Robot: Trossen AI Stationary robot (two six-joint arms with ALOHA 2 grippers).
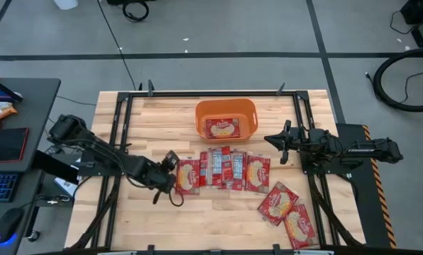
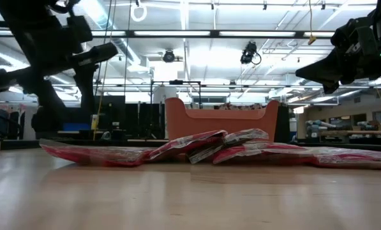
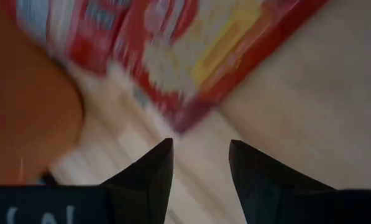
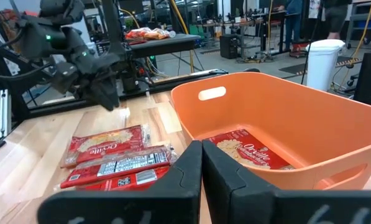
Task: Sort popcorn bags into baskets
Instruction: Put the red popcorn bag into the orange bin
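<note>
- On the worktop the orange basket sits at the far middle, within either arm's reach, one bag inside.
- Bags in a row overlap just in front; two more lie apart.
- Left tool hangs beside the row's end bag, fingers parted, empty.
- Right tool waits closed, empty, beside the basket.

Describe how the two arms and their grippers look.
Both arms are dark, jointed, and carry thin black cables. The left gripper ends in two black, tapering, pointed fingers. The right gripper has two black, blocky fingers with flat inner faces. The floor mat beyond the right arm's base shows an orange-and-black striped edge.
</note>
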